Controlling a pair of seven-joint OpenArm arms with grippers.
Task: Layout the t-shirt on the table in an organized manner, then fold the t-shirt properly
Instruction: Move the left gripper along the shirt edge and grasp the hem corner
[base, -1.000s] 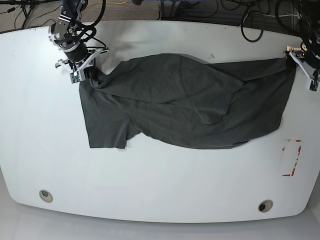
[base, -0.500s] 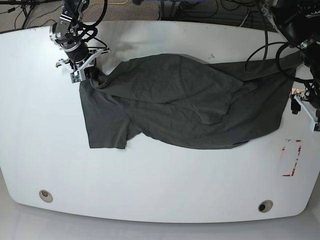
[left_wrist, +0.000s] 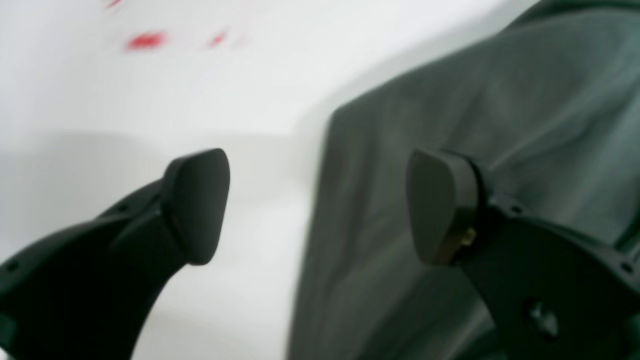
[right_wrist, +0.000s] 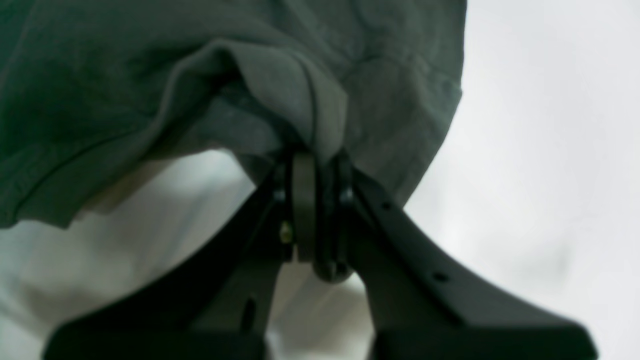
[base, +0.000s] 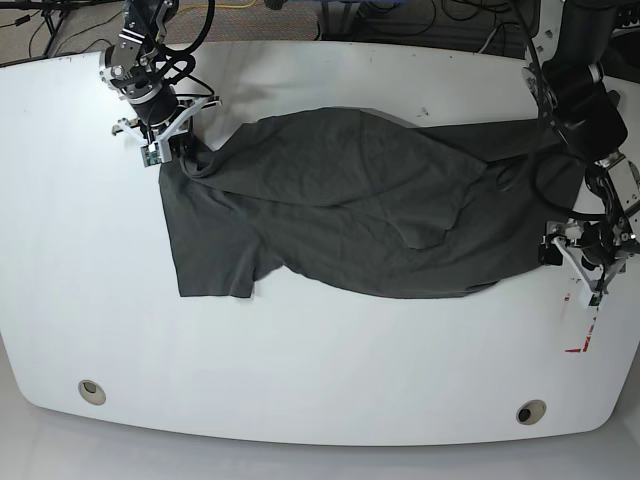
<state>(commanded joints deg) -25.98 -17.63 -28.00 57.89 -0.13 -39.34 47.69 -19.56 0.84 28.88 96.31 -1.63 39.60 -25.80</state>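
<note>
The t-shirt (base: 360, 205) is spread unevenly across the white surface (base: 300, 380), its long axis running between the two arms. Its far corner on the base view's left is pinched in the right hand (base: 160, 138), whose pads are pressed together on a bunched fold of cloth. The left hand (base: 578, 262) is held wide apart and empty, just beside the garment's near corner on the base view's right; in its wrist view the hem lies between the fingers (left_wrist: 197, 205). That corner is nearest the left hand. Bare surface lies open beyond the hem, near the red mark (base: 585, 315), though the surface's edge is close.
</note>
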